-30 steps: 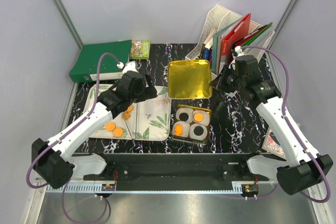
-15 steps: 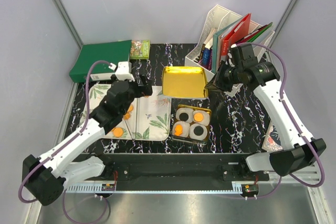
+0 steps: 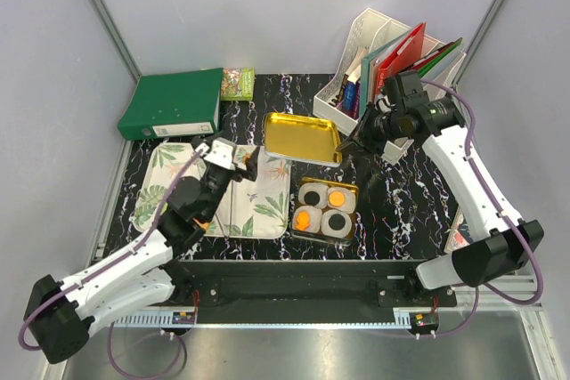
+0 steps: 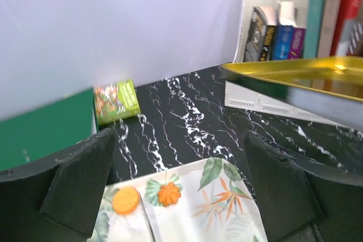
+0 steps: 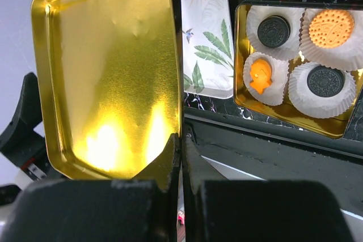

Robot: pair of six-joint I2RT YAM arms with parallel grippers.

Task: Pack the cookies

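**A:** Where are the cookies [image 5: 330,28]?

**B:** Four lie flat, faces up, in white pleated paper cups [image 5: 340,58] inside the gold tin base [image 5: 282,117]. They form a two-by-two block ahead and to the right of the right pincer [image 5: 180,145], two black and two orange, set diagonally. Most are round, so they have no long axis. Another orange one [image 4: 126,199] lies on the leaf-print mat [image 4: 227,208] just ahead of the left pincer [image 4: 178,140], nearer its left finger.

**A:** And the pincers?

**B:** The right is pinched on the rim of the shiny gold lid [image 5: 108,72], which is tilted with its hollow side toward the wrist camera. The left gapes wide, holding nothing.

**A:** Any writing?

**B:** The black cookies carry embossed rings too fine to read. The green packet [image 4: 116,101] beyond the left pincer is illegible, and so are the book spines [image 4: 281,41].
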